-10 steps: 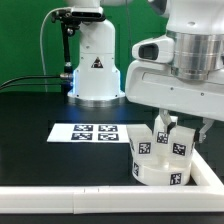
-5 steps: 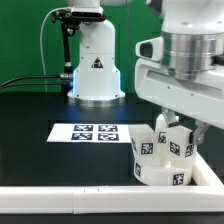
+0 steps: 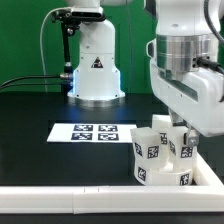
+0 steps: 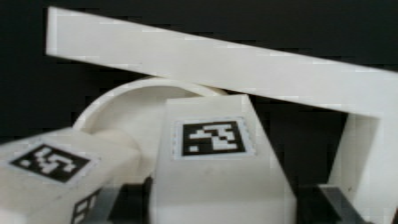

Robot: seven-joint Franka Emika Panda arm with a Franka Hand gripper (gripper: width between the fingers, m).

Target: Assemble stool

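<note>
Gripper [image 3: 182,128] is closed on a leg — it has rotated at the stool [image 3: 160,155], probably screwing in a leg [image 4: 214,160].

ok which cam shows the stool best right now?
The exterior view: the stool shows nearly whole, seat disc down and tagged legs up, beside the marker board, with the gripper at its right-hand leg. The wrist view is too close: only one tagged leg, part of another and a curve of the seat.
</note>
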